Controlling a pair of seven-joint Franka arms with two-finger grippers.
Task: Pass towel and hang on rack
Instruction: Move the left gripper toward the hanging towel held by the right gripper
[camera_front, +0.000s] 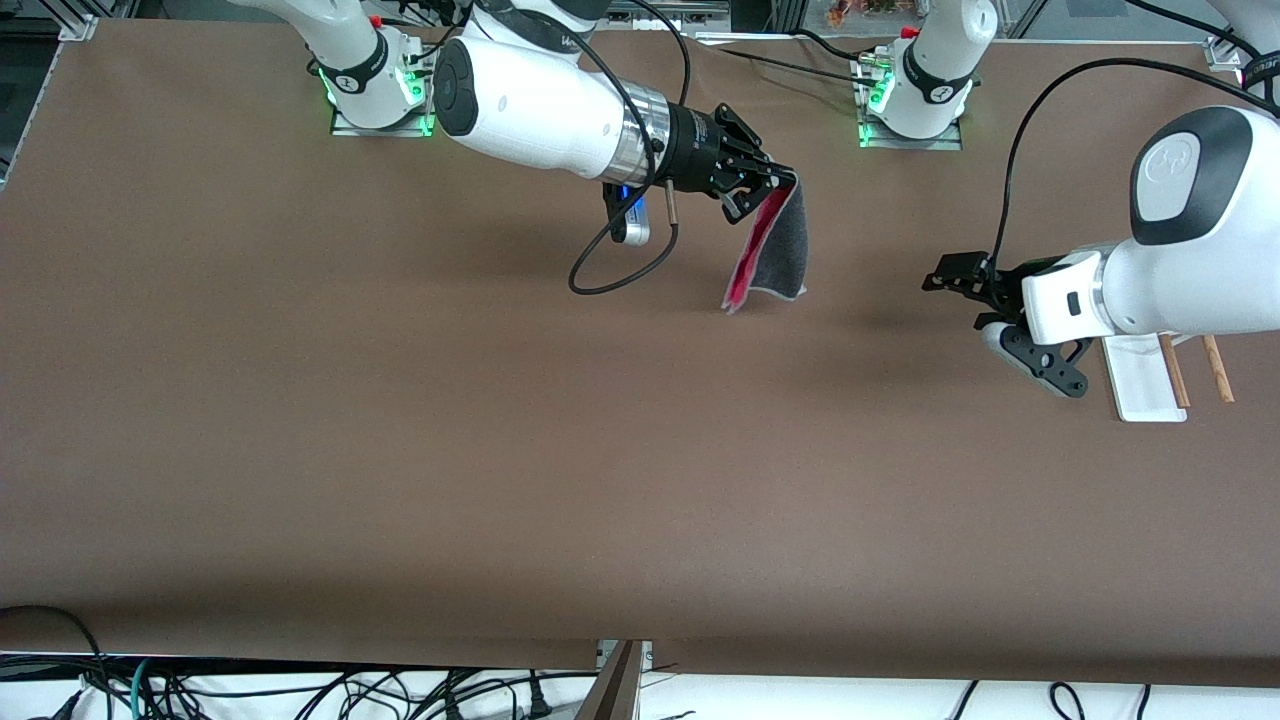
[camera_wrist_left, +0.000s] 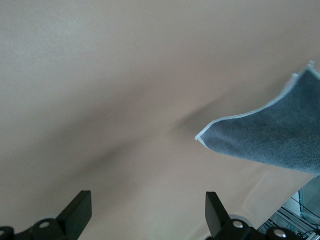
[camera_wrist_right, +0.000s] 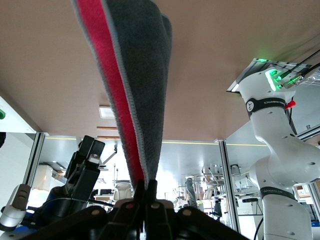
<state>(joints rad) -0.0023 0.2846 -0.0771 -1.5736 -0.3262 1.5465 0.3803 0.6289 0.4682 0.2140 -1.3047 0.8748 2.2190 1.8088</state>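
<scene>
My right gripper (camera_front: 782, 186) is shut on the top edge of the towel (camera_front: 772, 248), which hangs folded over the middle of the table, pink-red face inside, dark grey outside. In the right wrist view the towel (camera_wrist_right: 131, 90) runs up from the pinched fingers (camera_wrist_right: 145, 192). My left gripper (camera_front: 935, 281) is open and empty above the table, toward the left arm's end, apart from the towel. The left wrist view shows a grey corner of the towel (camera_wrist_left: 270, 132) ahead of the spread fingers (camera_wrist_left: 80, 210). The rack (camera_front: 1150, 375) stands under my left arm; its white base and two wooden rods (camera_front: 1196, 368) partly show.
The brown table (camera_front: 400, 430) stretches wide toward the front camera. The arm bases (camera_front: 375, 95) with green lights stand along the table's edge farthest from the front camera. A black cable loop (camera_front: 620, 270) hangs from the right arm's wrist.
</scene>
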